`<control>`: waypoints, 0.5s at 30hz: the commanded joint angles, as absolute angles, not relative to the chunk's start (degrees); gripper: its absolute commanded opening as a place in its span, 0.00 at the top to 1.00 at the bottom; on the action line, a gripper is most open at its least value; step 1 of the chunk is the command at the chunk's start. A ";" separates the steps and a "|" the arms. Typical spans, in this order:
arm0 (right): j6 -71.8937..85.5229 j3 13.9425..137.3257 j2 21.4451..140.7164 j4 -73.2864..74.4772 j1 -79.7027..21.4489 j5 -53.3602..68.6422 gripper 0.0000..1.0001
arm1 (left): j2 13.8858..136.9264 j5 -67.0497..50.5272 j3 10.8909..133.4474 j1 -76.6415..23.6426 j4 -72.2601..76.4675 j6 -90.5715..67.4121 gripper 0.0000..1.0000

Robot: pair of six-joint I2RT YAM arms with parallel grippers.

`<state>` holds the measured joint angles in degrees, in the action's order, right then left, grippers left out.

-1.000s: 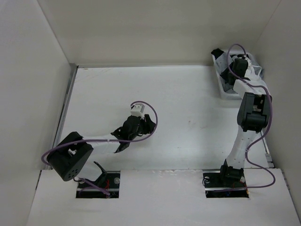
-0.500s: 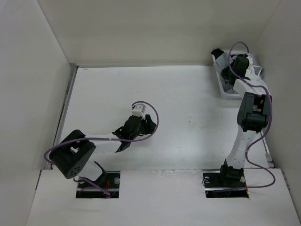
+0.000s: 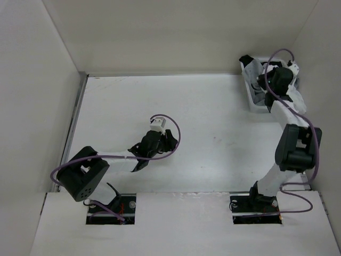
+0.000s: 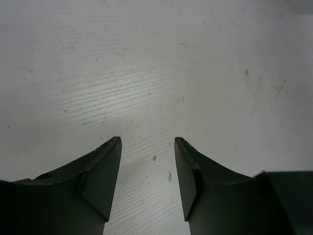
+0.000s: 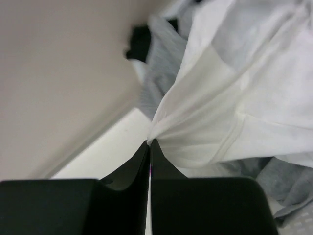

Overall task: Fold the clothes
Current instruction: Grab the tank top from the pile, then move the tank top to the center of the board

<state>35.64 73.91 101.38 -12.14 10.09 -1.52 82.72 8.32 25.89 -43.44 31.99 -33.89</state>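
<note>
The clothes, a thin white garment (image 5: 220, 112), lie bunched in a white bin (image 3: 250, 102) at the table's far right corner. My right gripper (image 5: 149, 142) is shut on a pinched fold of that white cloth, which fans out from the fingertips. In the top view the right gripper (image 3: 265, 82) reaches into the bin, and a bit of white cloth (image 3: 256, 68) shows beside it. My left gripper (image 4: 147, 142) stands open just above the bare white table, nothing between its fingers; in the top view the left gripper (image 3: 172, 140) is left of the table's middle.
Grey cloth (image 5: 161, 58) and a black cloth piece (image 5: 139, 44) lie in the bin with the white garment; the black piece (image 3: 246, 60) shows at the bin's far end. White walls enclose the table (image 3: 213, 122) at the left, back and right.
The right gripper has closed onto the white cloth in the bin, and the right arm has swung its elbow to the right and its wrist up. The left arm has barely moved.
</note>
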 commanded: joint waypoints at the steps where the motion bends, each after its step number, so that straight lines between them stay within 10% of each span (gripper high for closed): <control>1: 34.45 72.17 88.10 -20.13 9.54 -2.11 0.98 | 79.99 7.73 28.48 -43.99 34.28 -34.45 0.55; 15: 27.43 74.70 51.60 -8.62 -19.61 -3.16 0.98 | 59.43 14.32 31.46 -41.89 19.08 -34.81 0.55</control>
<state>30.41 71.44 53.87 -11.77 -14.11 -2.72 64.29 11.25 29.08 -43.16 23.05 -34.37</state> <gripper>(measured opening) 0.026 0.447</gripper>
